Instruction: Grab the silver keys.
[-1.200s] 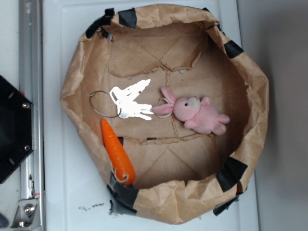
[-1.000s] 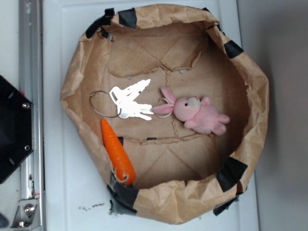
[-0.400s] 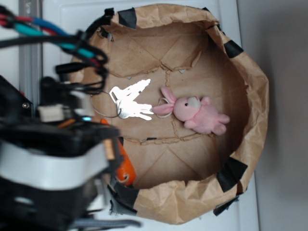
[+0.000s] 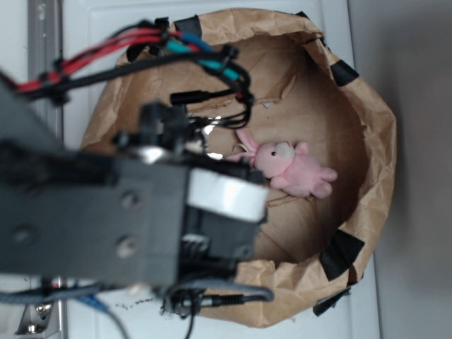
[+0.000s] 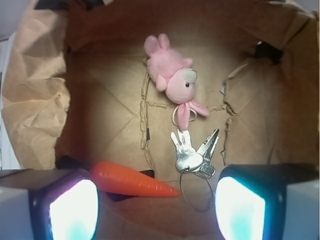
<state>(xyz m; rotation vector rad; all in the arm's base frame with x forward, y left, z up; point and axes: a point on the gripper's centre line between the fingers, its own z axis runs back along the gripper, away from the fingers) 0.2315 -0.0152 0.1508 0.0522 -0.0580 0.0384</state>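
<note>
Hanging over the crumpled brown paper bag [image 5: 35,110] that sits on the white worktop [image 4: 92,21], the black robot arm fills the left half of the exterior view, and its claw [image 5: 157,202] is spread apart with nothing in it, both glowing pads at the bottom corners of the wrist view. The bunch of flat shiny silver keys on a thin wire ring [image 5: 192,152] lies on the bag's floor in the lower middle of the wrist frame, just above and between the two pads, a little nearer the right one. From outside, the arm hides nearly all of the bunch.

Just left of the keys lies the orange carrot toy [image 5: 132,182], its tip close to the wire ring. Above the keys lies the pink plush bunny [image 5: 172,77], one ear touching or nearly touching the blades.

I judge this as the approach step, nothing grasped yet. The next move calls for a descent centred over the key blades, then closing, keeping clear of carrot tip and bunny ear.
</note>
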